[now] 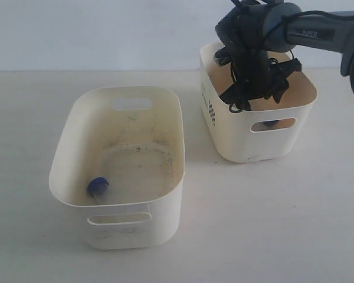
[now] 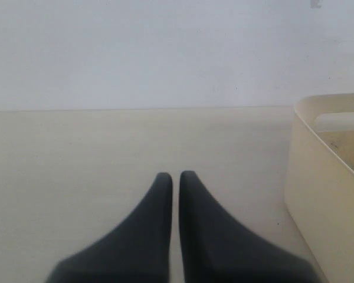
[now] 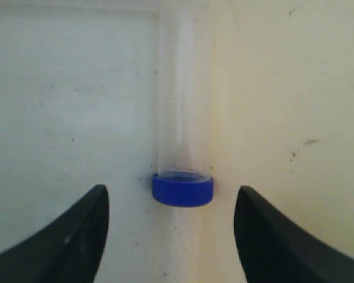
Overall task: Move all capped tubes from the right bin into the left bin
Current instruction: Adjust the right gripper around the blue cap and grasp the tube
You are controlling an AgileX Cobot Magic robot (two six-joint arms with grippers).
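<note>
The left bin (image 1: 159, 227) holds one blue-capped tube (image 1: 98, 187) on its floor. The right gripper (image 3: 171, 191) reaches down inside the right bin (image 1: 242, 138). Its jaws are spread wide on either side of a second tube (image 3: 177, 112), which lies along a seam of the bin with its blue cap (image 3: 183, 191) between the fingers.

The likely trouble is that the clear body is round and smooth. Closing off-centre, or on the cap's edge alone, could roll it aside or squirt it out. The nearby wall may also block one finger.

The left gripper (image 2: 175, 175) sits nearly closed and empty over the table (image 2: 76, 153), beside the left bin.
</note>
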